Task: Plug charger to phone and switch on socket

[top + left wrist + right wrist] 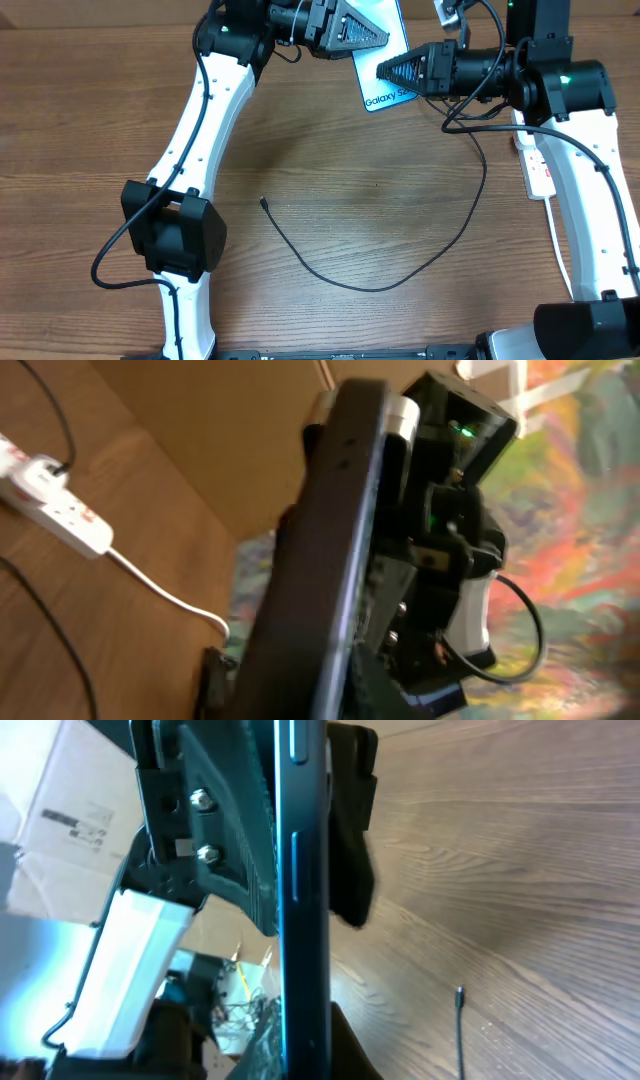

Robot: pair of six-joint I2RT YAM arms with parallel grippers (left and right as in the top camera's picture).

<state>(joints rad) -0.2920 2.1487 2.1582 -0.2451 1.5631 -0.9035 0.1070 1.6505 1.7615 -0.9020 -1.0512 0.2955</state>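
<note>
The phone (372, 92) is pinched from two sides at once. The right gripper (385, 70) has its fingers closed against the phone's two faces, and the right wrist view shows the slim dark edge running straight up between them. The left gripper (380, 38) is closed on it from the opposite side. In the overhead view the lit screen shows between the two grippers, at the far edge of the table (330, 170), and the phone appears to be lifted clear of the wood. Further out, the charger (370, 288) lies in a loose loop on the table. Its connector tip (262, 202) lies free, well apart from both grippers. The socket (540, 172) lies to the right, partly under the right arm, and the left wrist view shows a black lead entering one end of it. This looks like a two-handed settling of the phone before plugging, with the cable untouched. To do it well, one gripper should keep a firm, square hold on the faces while the other lets go cleanly, without twisting the phone. The holding fingers should stay off the short edge with the port. That edge should end up facing the open table, so the freed gripper can take the cable just behind the tip and bring it in straight.
</note>
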